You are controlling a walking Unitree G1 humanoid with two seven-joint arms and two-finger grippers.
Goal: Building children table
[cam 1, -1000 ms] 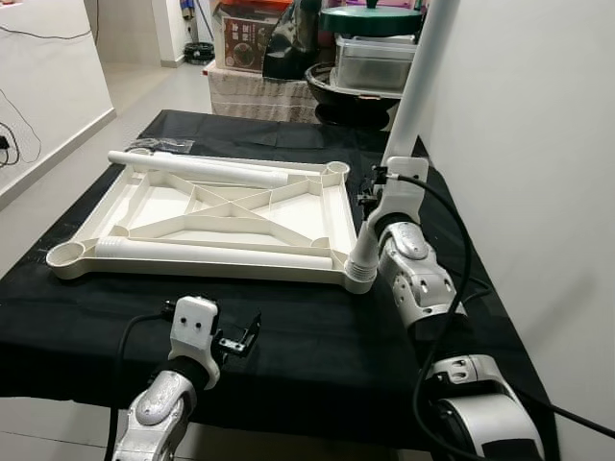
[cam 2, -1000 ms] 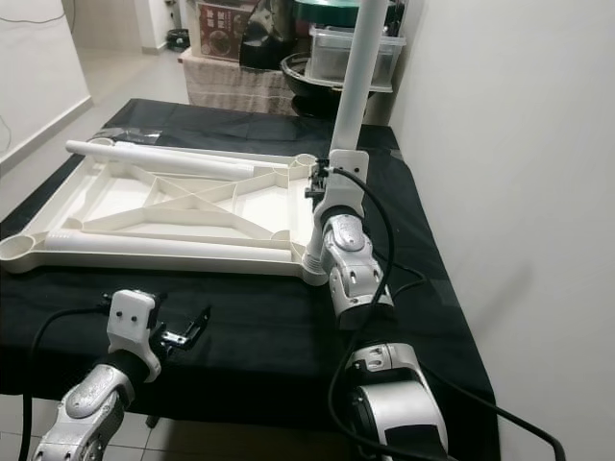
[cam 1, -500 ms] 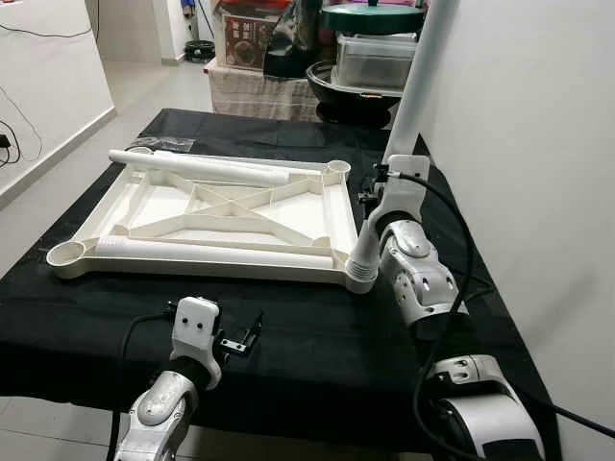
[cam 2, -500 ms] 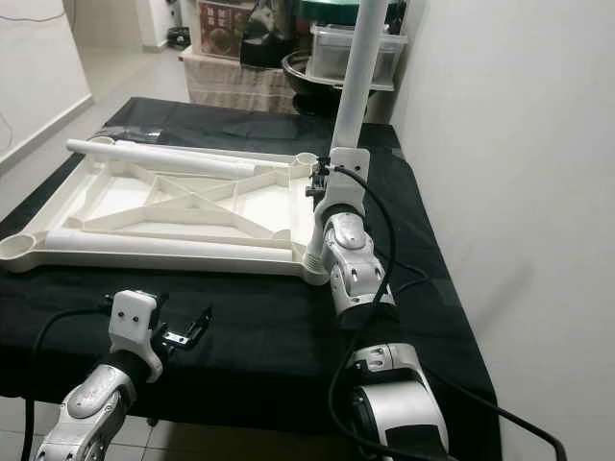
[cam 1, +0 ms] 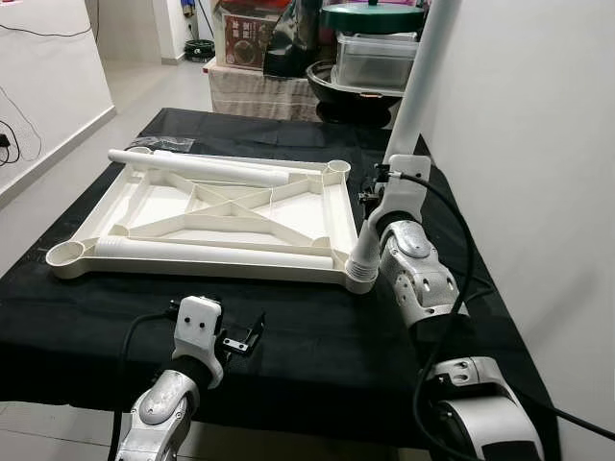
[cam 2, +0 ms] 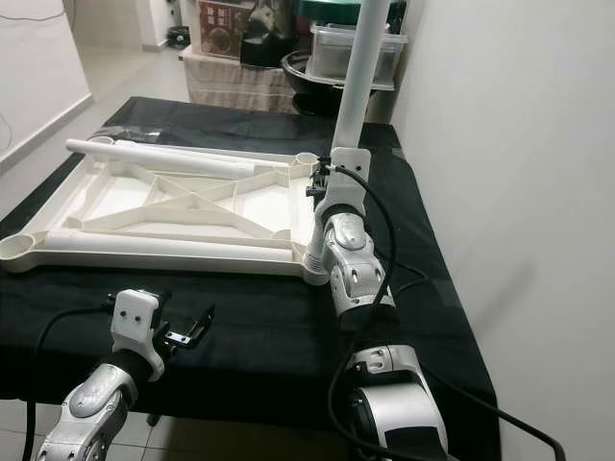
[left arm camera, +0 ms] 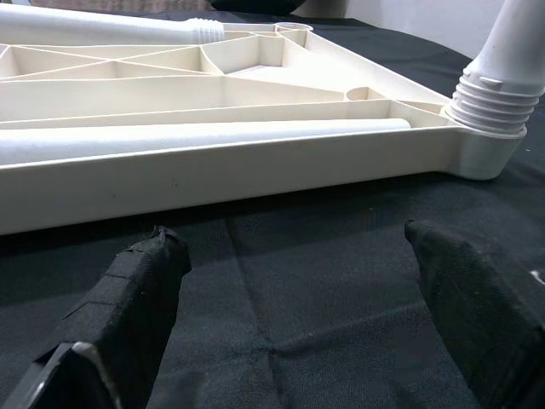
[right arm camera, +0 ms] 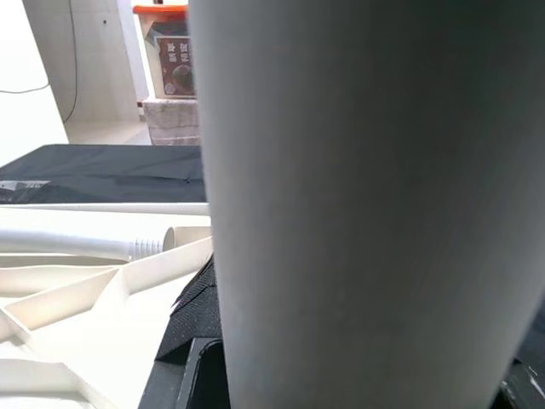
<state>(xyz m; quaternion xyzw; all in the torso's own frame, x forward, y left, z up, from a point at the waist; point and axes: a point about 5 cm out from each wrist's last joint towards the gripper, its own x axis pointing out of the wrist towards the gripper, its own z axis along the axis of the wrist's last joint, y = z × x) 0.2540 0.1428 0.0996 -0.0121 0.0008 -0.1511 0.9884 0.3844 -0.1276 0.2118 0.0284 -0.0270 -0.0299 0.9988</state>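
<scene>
A big cream plastic table top (cam 1: 226,216) lies upside down on the bench (cam 1: 317,346), which is covered with a black cloth. It sits toward the back left part of the bench. Three loose white plastic tube legs lie on it: one long leg (cam 1: 207,254) along its near side and two more (cam 1: 197,165) along its far side.

A fourth white tube leg (cam 1: 415,86) stands up in the round socket (cam 1: 360,276) at the table top's near right corner. The right hand (cam 1: 377,187) is up against this leg, a little above the socket. In the right wrist view the leg is right in front of the camera with a black finger (right arm camera: 197,341) beside it, so it looks like the hand is holding the leg.

The step now seems to be screwing this leg into its corner. To do it well, the leg should stay straight up, pushed down gently, and turned so the ridges at its end catch. If it leans, the ridges may jam.

The left hand (cam 1: 242,337) hovers near the front edge of the bench, fingers (left arm camera: 140,294) spread wide and holding nothing. The table top's near side is just past it, not touching.
</scene>
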